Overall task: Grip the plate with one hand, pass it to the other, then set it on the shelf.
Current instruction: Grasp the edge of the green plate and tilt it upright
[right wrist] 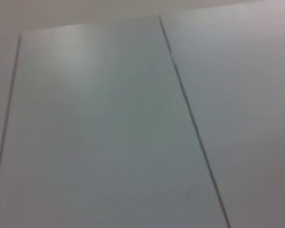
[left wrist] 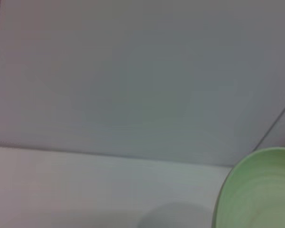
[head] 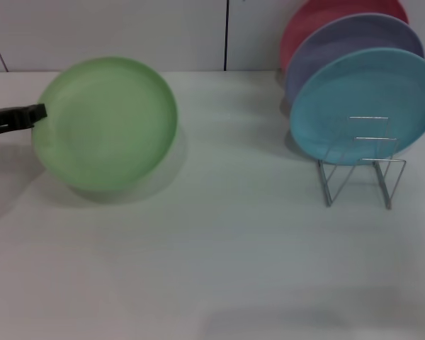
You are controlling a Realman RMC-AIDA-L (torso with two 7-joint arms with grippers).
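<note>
Head camera first: left gripper point(head: 37, 113) comes in from the left edge, black fingers pinched on the rim of the light green plate point(head: 106, 124). Plate looks lifted and tilted up toward the camera, with its shadow on the white table point(head: 212, 269) below it, though I can't say for sure it's fully clear of the surface. Over on the right is the wire shelf point(head: 361, 170), already carrying a turquoise plate point(head: 365, 103) at the front, a lavender plate point(head: 354, 42) behind it and a red plate point(head: 326, 18) at the back. The empty wire loops sit in front of the turquoise one. Green plate and shelf are well apart.

Left wrist camera: just a slice of the green plate in one corner, table and pale wall point(left wrist: 133, 71) behind. No fingers visible here.

Right wrist camera: nothing but wall panels with dark seams. Right gripper isn't in any view, but its fingers are open.

My read: the grab is done, handover hasn't started. Next the right arm needs to come in and clamp the far rim before the left lets go, then slot the plate upright into the front loops without bumping the turquoise one.
</note>
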